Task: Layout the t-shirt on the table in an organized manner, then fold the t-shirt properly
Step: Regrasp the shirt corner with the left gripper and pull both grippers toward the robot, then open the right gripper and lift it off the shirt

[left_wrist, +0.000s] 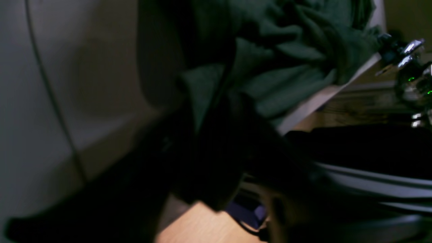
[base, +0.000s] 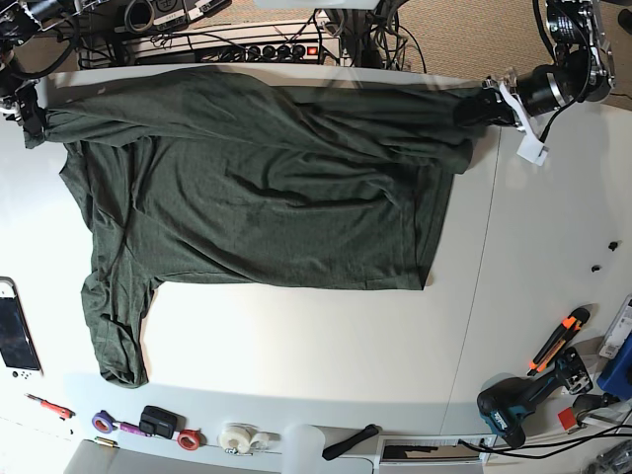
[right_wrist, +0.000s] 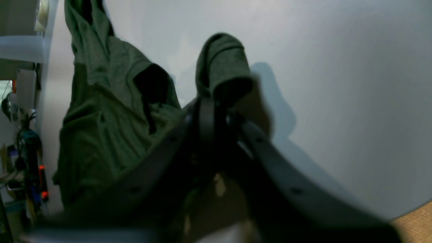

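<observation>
- White table (base: pixel 296 346) carries the t-shirt (base: pixel 257 197) spread along its far edge, wrinkled, nothing folded yet.
- Left gripper (base: pixel 481 107) and right gripper (base: pixel 30 117) meet its far corners; both are nearly closed.
- Smoothing and every fold apparently remain.

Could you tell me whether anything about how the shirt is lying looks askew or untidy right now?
Yes. The t-shirt lies spread on the table, but its far edge is slack between the two arms, with diagonal wrinkles across the body. The near sleeve is crumpled and bunched rather than laid flat.
</observation>
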Motion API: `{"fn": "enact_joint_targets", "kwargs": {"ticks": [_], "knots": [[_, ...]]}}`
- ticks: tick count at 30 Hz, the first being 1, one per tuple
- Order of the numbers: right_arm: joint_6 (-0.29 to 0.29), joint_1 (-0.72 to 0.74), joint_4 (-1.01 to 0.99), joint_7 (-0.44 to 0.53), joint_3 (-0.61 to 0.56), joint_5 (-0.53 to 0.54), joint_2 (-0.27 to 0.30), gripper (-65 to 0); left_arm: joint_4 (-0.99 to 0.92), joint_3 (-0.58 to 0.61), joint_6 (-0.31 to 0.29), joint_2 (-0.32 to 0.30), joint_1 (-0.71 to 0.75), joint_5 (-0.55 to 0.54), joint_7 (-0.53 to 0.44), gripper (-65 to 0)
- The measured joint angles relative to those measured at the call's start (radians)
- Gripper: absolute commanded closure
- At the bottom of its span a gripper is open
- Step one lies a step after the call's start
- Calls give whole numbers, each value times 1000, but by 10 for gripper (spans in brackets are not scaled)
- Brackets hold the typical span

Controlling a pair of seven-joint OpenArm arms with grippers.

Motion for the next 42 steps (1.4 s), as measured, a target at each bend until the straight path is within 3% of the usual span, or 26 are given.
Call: {"fn": "enact_joint_targets", "kwargs": {"ticks": [2, 3, 14, 20, 24, 37, 42], "knots": [[0, 0, 0, 5, 0, 1, 0, -251, -1, 0, -9, 3, 2, -13, -1, -233], [0, 0, 0, 13, 0, 0, 0, -262, -1, 0, -9, 3, 2, -13, -2, -232], [0, 0, 0, 48, 0, 31, 6, -262, -1, 0, -8, 3, 2, -13, -2, -232], [0, 0, 0, 56, 1, 28, 69, -262, 23, 2, -3, 8, 4, -3, -2, -232], [0, 0, 0, 56, 2, 24, 87, -262, 69, 6, -2, 12, 8, 72, -16, -232], [0, 0, 0, 110, 2, 23, 97, -262, 159, 0, 77, 11, 4, 303, -135, -232], [0, 0, 0, 200, 2, -41, 97, -262, 200, -21, 91, 11, 3, 417, -167, -232]]}}
